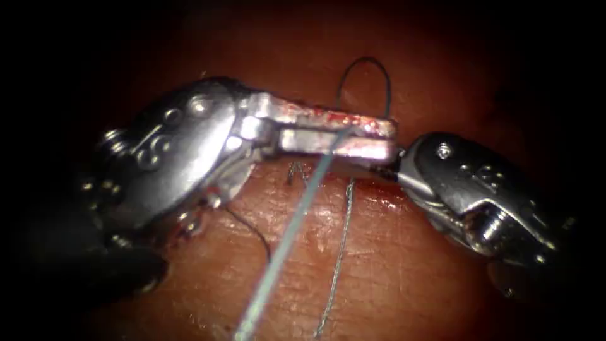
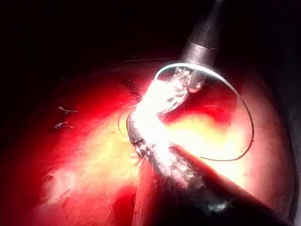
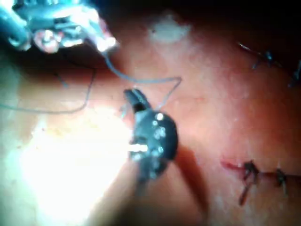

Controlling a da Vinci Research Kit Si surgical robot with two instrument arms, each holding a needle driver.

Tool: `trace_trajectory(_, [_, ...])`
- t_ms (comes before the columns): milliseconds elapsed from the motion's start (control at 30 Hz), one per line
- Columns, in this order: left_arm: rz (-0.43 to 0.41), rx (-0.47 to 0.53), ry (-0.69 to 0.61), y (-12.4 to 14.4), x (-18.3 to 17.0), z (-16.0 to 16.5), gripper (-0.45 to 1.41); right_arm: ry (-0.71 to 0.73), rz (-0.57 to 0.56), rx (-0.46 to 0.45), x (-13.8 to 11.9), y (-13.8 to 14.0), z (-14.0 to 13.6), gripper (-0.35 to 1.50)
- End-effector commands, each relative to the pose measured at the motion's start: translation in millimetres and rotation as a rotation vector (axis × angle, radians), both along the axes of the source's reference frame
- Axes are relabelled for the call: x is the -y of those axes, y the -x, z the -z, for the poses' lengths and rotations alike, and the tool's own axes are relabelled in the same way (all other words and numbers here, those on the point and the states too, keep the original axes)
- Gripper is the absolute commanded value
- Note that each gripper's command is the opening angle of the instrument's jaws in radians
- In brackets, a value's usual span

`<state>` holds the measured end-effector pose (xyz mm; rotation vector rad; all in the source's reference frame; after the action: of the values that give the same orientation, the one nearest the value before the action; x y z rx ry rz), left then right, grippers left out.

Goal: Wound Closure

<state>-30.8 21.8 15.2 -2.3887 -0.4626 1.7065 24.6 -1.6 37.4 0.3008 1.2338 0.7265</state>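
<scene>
Left arm's tool (image 1: 372, 136) — lying across the middle of the endoscope view, jaws stretched out to the right, streaked with red fluid (image 1: 334, 117). The jaws are sitting nearly together with a narrow slot between them, and the thread (image 1: 297, 224) is passing through that slot near the tips; they appear to be clamping it. In the left wrist view the same tool (image 2: 162, 101) is glaring brightly, with thread arcing around it in a wide loop (image 2: 247, 127).

Right arm's tool (image 1: 391, 165) — coming in from the right, its tip meeting the end of the left tool's jaws. Whether its jaws are parted, or gripping anything, cannot be told. In the right wrist view its dark tip (image 3: 136, 100) is sitting beside a bend of thread (image 3: 160, 82).

Thread — one pale strand is running from the left jaws down toward the lower edge; a second, thinner strand (image 1: 341, 252) is hanging just right of it; a dark loop (image 1: 366, 69) is rising above the jaws.

Needle — cannot be made out.

Tissue (image 1: 404, 278) — lying beneath both tools, with a knotted stitch (image 1: 295, 172) just below the left jaws. Further stitches (image 3: 249, 169) are closing a cut in the right wrist view.
</scene>
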Motion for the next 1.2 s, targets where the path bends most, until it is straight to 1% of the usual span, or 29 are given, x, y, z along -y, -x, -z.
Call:
trace_trajectory(33, [-0.005, -0.004, -0.009, 0.2, 0.9, -0.8, -0.45, 0.015, -0.029, -0.025, -1.3, -1.1, -1.9, -0.25])
trace_trajectory(67, [-0.005, -0.004, -0.009, 0.2, 0.9, -0.8, -0.45, 0.015, -0.029, -0.025, -1.3, -1.1, -1.9, -0.25])
trace_trajectory(100, [-0.006, -0.009, -0.012, 0.2, 2.0, -1.3, -0.45, 0.022, -0.043, -0.04, -1.7, -1.3, -2.6, -0.25])
trace_trajectory(200, [-0.014, -0.014, -0.023, 0.3, 3.3, -2.0, -0.45, 0.011, -0.054, -0.084, -2.2, -1.6, -3.7, -0.26])
trace_trajectory(300, [-0.018, -0.02, -0.038, 0.3, 4.2, -2.7, -0.45, -0.035, -0.079, -0.187, -2.5, -1.8, -4.2, -0.26])
trace_trajectory(433, [-0.013, -0.031, -0.047, -0.1, 5.1, -3.7, -0.45, -0.077, -0.095, -0.29, -3.2, -1.8, -3.8, -0.26])
trace_trajectory(500, [-0.004, -0.041, -0.051, -0.4, 5.2, -4.5, -0.45, -0.097, -0.101, -0.358, -3.6, -1.6, -3.4, -0.26])
trace_trajectory(600, [0.015, -0.06, -0.069, -1.4, 4.7, -6.2, -0.45, -0.135, -0.066, -0.459, -4.0, -1.2, -2.3, -0.26])
trace_trajectory(633, [0.015, -0.06, -0.069, -1.4, 4.7, -6.2, -0.45, -0.135, -0.066, -0.459, -4.0, -1.2, -2.3, -0.26])
trace_trajectory(733, [0.039, -0.078, -0.084, -2.7, 4.3, -8.1, -0.45, -0.144, -0.033, -0.518, -3.8, -0.7, -1.4, -0.26])
trace_trajectory(767, [0.039, -0.078, -0.084, -2.7, 4.3, -8.1, -0.45, -0.144, -0.033, -0.518, -3.8, -0.7, -1.4, -0.26])
trace_trajectory(833, [0.049, -0.09, -0.098, -3.6, 4.2, -9.8, -0.45, -0.154, -0.013, -0.548, -3.1, -0.6, -0.7, -0.26])
trace_trajectory(867, [0.054, -0.095, -0.1, -3.8, 4.2, -10.4, -0.45, -0.158, 0.004, -0.556, -2.8, -0.6, -0.4, -0.26])
trace_trajectory(900, [0.054, -0.095, -0.1, -3.8, 4.2, -10.4, -0.45, -0.158, 0.004, -0.556, -2.8, -0.6, -0.4, -0.26])
trace_trajectory(933, [0.056, -0.099, -0.11, -4.0, 4.3, -11.3, -0.45, -0.162, 0.024, -0.566, -2.3, -0.5, 0.0, -0.26])
trace_trajectory(967, [0.056, -0.099, -0.11, -4.0, 4.3, -11.3, -0.45, -0.162, 0.024, -0.566, -2.3, -0.5, 0.0, -0.26])
trace_trajectory(1100, [0.066, -0.111, -0.124, -4.4, 3.9, -13.7, -0.45, -0.178, 0.101, -0.602, -0.9, 0.1, 1.0, -0.28])
trace_trajectory(1133, [0.066, -0.111, -0.124, -4.4, 3.9, -13.7, -0.45, -0.178, 0.101, -0.602, -0.9, 0.1, 1.0, -0.28])
trace_trajectory(1200, [0.069, -0.115, -0.129, -4.4, 3.9, -14.6, -0.45, -0.144, 0.153, -0.622, -0.2, 0.2, 1.4, -0.25])
